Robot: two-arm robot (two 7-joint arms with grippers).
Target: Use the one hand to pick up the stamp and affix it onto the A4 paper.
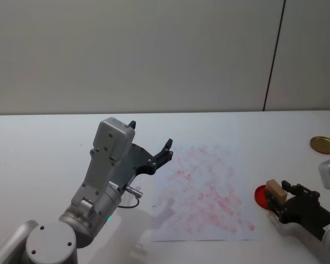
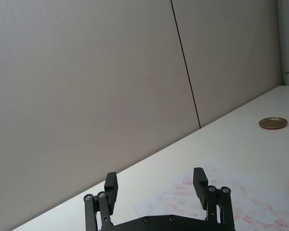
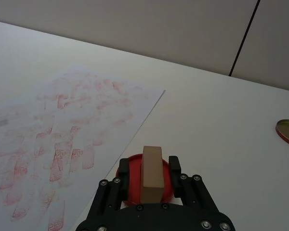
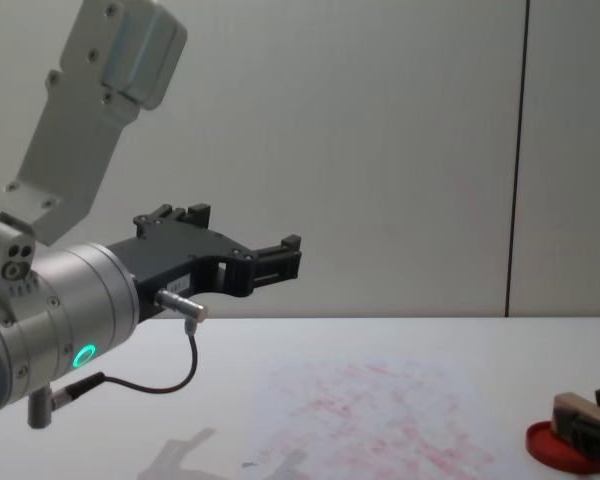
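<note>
- Opening its fingers around the stamp (image 3: pixel 151 174), the right gripper (image 3: pixel 150 179) is seen low over the table (image 1: pixel 44 143), just off the right edge of the A4 paper (image 1: pixel 206 192).
- The stamp stands loose between the jaws, its tan wooden body rising above the fingertips (image 3: pixel 174 166).
- A red dish (image 3: pixel 130 169) is found directly beneath and just ahead of the gripper; the stamp's base rests in it.
- The paper, covered with faint red marks, is laid flat to the gripper's left, its near edge close beside the dish.
- A gold lid (image 1: pixel 323 144) is seen farther ahead of the gripper, well apart from it.
- The left gripper (image 2: pixel 156 185) is held raised above the paper's left side, fingers spread and empty, with a black cable (image 4: pixel 150 385) hanging from its wrist.
</note>
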